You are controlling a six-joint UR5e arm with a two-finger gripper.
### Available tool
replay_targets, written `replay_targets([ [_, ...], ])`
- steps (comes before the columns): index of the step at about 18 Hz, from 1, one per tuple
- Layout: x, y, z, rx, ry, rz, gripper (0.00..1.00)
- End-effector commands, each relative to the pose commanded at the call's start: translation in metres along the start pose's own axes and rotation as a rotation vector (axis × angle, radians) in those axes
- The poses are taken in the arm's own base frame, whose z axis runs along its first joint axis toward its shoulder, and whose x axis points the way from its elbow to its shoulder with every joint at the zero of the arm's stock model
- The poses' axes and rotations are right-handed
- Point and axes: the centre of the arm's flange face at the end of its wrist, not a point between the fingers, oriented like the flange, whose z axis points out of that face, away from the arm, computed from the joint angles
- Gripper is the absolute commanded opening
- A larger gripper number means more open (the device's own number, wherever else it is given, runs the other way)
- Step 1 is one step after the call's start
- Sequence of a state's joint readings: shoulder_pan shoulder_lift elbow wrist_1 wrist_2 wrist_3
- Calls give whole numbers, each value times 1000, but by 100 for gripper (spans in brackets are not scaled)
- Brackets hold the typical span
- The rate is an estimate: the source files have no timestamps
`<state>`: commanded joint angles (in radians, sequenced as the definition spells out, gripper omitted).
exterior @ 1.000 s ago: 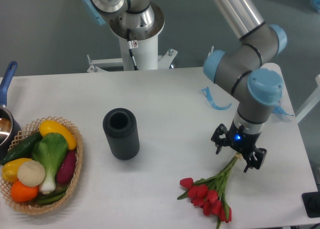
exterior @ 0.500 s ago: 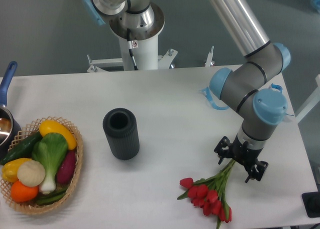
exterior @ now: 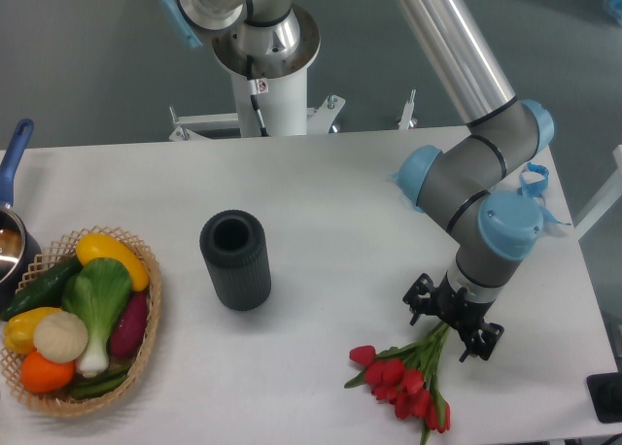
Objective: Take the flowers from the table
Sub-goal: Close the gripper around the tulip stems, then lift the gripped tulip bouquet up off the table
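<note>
Tool [exterior: 453, 327] is straddling the flowers [exterior: 406, 378] at their stems, fingers apart, lining up a grip off the bench [exterior: 330, 212].

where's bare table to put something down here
Free: the stretch between the black cylinder and the gripper, and the strip behind the cylinder. Crowded: the left edge with the vegetable basket, and front right around the flowers.

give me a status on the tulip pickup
Claw open, low, straddling the stem end of the flowers. Flowers flat on the table, not lifted. Black cylinder well clear, nothing blocking.
</note>
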<state>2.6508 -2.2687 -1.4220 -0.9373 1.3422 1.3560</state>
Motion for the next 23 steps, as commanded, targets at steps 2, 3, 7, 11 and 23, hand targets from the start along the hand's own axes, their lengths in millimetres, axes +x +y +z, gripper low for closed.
replay_targets([
  [2, 0, -1, 0, 0, 0, 0, 84],
  [3, 0, -1, 0, 0, 0, 0, 73],
  [7, -2, -1, -3, 6, -21, 4, 47],
  [11, -3, -2, -4, 8, -27, -9, 33],
  [23, 11, -23, -109, 84, -151, -9, 22],
])
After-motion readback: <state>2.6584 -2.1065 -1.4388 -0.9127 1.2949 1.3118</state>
